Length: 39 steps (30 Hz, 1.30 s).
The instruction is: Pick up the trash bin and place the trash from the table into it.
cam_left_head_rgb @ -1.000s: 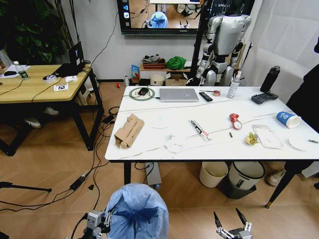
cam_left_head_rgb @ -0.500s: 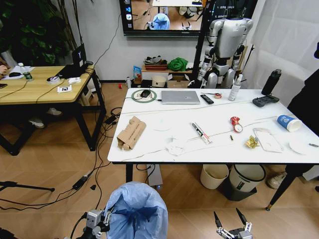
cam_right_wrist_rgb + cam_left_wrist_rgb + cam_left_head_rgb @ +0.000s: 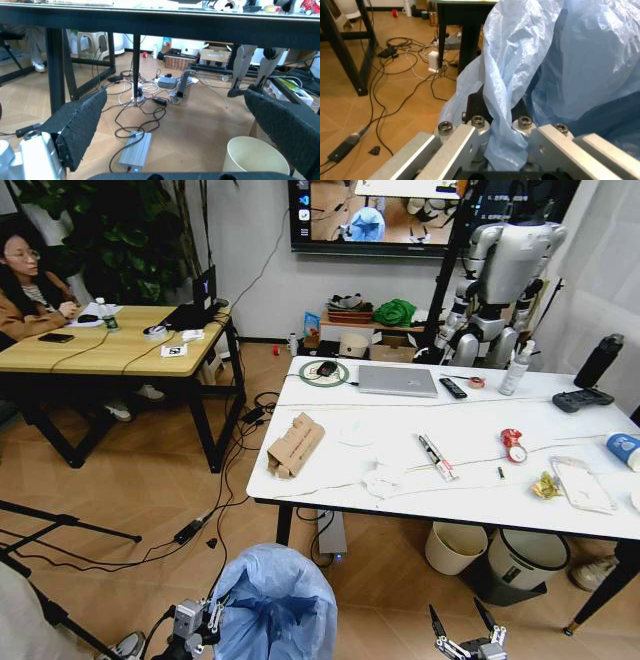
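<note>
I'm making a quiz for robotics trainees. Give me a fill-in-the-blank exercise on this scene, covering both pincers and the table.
1. The left pincer is shut on the ____ bag of the trash bin.
2. The right pincer hangs low with its fingers ____ and nothing between them.
3. The torn cardboard box lies on the table near the robot's ____ end of it.
4. Under the table, a cream bin stands beside a ____ round bin.

Missing words: blue; open; left; grey

Trash bin (image 3: 275, 605) w/ crinkly light-blue bag, low in front of marble worktop (image 3: 470, 490). On worktop: torn cardboard box (image 3: 295, 446) near left edge, white tissues (image 3: 381, 480), red can (image 3: 512, 443), yellow wrapper (image 3: 545, 485)
</note>
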Motion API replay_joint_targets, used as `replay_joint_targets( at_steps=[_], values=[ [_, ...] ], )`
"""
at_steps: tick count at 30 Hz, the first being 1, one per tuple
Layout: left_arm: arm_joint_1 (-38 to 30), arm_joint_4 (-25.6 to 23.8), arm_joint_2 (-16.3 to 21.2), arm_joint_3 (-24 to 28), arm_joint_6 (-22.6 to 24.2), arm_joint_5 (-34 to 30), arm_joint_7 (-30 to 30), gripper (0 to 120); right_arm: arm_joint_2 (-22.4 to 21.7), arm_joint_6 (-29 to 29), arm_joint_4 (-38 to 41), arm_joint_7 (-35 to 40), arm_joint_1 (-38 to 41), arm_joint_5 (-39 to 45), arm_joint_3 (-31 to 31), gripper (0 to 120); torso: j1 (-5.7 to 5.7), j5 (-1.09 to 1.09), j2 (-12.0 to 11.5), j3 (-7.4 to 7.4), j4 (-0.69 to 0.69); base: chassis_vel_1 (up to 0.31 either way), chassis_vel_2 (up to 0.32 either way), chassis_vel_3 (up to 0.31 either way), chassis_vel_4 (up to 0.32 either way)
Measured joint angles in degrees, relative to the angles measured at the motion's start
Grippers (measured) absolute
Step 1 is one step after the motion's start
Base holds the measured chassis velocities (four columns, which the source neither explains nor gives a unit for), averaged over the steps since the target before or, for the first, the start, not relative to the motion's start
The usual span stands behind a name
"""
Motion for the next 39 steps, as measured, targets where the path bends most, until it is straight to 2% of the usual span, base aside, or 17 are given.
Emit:
replay_joint_targets(
  at_steps=[11,15,18,20,21,23,25,26,27,28,29,32,34,36,39],
  values=[
    [-1.2,-0.4,-0.1,-1.8,1.8,0.6,0.5,0,0.0,-0.2,0.5,0.0,-0.2,-0.2,-0.1,100,-0.14,0.01,-0.3,-0.17,0.01,0.000,0.000,0.000,0.000],
    [-0.6,-1.2,0.1,-2.3,2.0,0.5,0.9,0,0.0,-0.7,2.9,0.0,-1.3,0.8,-0.3,100,-0.16,0.00,-0.4,-0.20,0.01,0.000,0.000,0.000,0.000],
    [0.9,-3.2,0.2,-2.7,3.3,-0.5,-0.2,0,0.0,-2.4,8.3,0.6,-3.3,4.5,-0.7,100,-0.19,0.02,-0.4,-0.23,0.00,0.000,0.000,0.000,0.000],
    [2.2,-4.3,0.3,-3.4,4.6,-2.2,-1.2,0,-0.8,-5.8,15.6,3.4,-5.5,9.5,-1.9,100,-0.21,0.04,-0.5,-0.25,0.00,0.000,0.000,0.000,0.000],
    [2.2,-4.3,0.3,-3.4,4.6,-2.2,-1.2,0,-0.8,-5.8,15.6,3.4,-5.5,9.5,-1.9,100,-0.21,0.04,-0.5,-0.25,0.00,0.000,0.000,0.000,0.000],
    [2.8,-4.6,0.4,-4.2,5.5,-3.7,-2.1,0,-4.2,-10.0,21.1,7.1,-6.7,13.7,-2.8,100,-0.23,-0.01,-0.5,-0.26,0.00,0.000,0.000,0.000,0.000],
    [3.3,-4.6,0.2,-5.6,5.9,-4.4,-3.0,0,-10.4,-16.6,27.5,12.8,-7.0,18.9,-4.8,100,-0.23,0.00,-0.5,-0.28,0.01,0.000,0.000,0.000,0.000],
    [3.5,-4.5,0.2,-6.1,6.2,-4.8,-3.5,0,-12.6,-18.6,29.2,14.6,-6.9,20.3,-5.3,100,-0.24,0.02,-0.5,-0.28,0.00,0.000,0.000,0.000,0.000],
    [3.5,-4.5,0.2,-6.1,6.2,-4.8,-3.5,0,-12.6,-18.6,29.2,14.6,-6.9,20.3,-5.3,100,-0.24,0.02,-0.5,-0.28,0.00,0.000,0.000,0.000,0.000],
    [3.8,-4.5,0.0,-6.7,6.8,-5.6,-4.2,0,-15.9,-20.9,31.2,17.5,-6.1,22.0,-6.3,100,-0.24,0.01,-0.5,-0.29,0.02,0.000,0.000,0.000,0.000],
    [3.9,-4.5,-0.1,-6.9,7.0,-5.9,-4.4,0,-16.7,-21.2,31.6,18.2,-5.8,22.4,-6.6,100,-0.23,0.00,-0.5,-0.29,0.01,0.000,0.000,0.000,0.000],
    [4.4,-4.4,-1.4,-7.8,8.3,-6.7,-6.3,0,-27.9,-25.0,32.1,22.3,-0.3,25.8,-10.9,100,-0.25,0.03,-0.6,-0.30,0.02,0.000,0.000,0.000,0.000],
    [4.4,-4.4,-1.6,-7.8,8.6,-6.7,-6.5,0,-29.6,-25.8,31.8,22.8,0.8,26.6,-11.6,100,-0.25,0.02,-0.6,-0.31,0.05,0.000,0.000,0.000,0.000],
    [4.5,-4.6,-2.4,-7.8,9.5,-6.9,-7.5,0,-34.5,-30.6,30.4,25.0,6.0,30.1,-14.8,100,-0.26,0.02,-0.6,-0.31,0.00,0.000,0.000,0.000,0.000],
    [5.1,-5.4,-3.3,-8.2,9.9,-6.9,-8.3,0,-37.0,-36.0,28.6,28.1,12.5,33.0,-19.2,100,-0.27,0.02,-0.6,-0.32,0.02,0.000,0.000,0.000,0.000]
  ],
)
